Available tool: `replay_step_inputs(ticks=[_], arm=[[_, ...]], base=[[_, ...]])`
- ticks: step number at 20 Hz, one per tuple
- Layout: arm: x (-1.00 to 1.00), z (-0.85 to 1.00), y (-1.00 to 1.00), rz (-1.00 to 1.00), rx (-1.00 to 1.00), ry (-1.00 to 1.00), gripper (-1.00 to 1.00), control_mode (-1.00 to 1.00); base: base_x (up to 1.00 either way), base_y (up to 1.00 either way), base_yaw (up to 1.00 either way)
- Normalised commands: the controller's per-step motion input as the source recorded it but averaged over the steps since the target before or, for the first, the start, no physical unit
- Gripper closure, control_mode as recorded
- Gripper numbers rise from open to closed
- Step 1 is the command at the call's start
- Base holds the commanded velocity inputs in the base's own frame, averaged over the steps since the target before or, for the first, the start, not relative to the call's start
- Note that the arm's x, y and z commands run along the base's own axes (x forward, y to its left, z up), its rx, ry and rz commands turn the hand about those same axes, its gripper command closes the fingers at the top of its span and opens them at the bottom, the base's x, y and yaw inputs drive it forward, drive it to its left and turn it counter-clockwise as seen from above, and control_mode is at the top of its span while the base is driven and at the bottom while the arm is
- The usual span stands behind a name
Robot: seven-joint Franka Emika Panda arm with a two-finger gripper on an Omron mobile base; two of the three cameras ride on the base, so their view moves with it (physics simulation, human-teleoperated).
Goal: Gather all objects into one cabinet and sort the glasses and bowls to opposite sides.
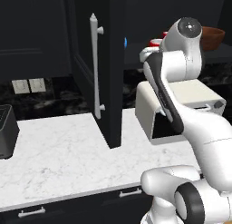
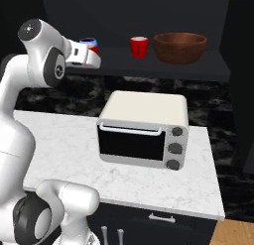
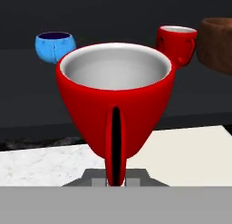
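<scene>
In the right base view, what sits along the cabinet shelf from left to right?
Small blue cup, just behind the arm's hand → red cup → large wooden bowl. The other red cup, shown close up in the hand view with the gripper shut on its handle, is left out: the hand covers it here.

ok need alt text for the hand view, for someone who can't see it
A red cup with a pale inside is held close up by its handle in the shut gripper, above a white marble counter. Behind it, on a dark shelf, sit a small blue cup, a second red cup and a brown wooden bowl.
</scene>
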Motion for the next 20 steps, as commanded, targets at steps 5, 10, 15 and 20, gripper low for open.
replay_step_inputs(ticks=[5, 10, 15, 20], arm=[[0.82, -0.05, -0.08, 0.00, 0.04, 0.13, 1.00, -1.00], [0.85, -0.14, -0.05, 0.00, 0.02, 0.15, 1.00, -1.00], [0.70, -0.16, 0.00, 0.00, 0.01, 0.02, 1.00, -1.00], [0.61, -0.17, 0.00, 0.00, 0.00, 0.02, 1.00, -1.00]], base=[[0.00, 0.00, 0.00], [0.00, 0.00, 0.00], [0.00, 0.00, 0.00], [0.00, 0.00, 0.00]])
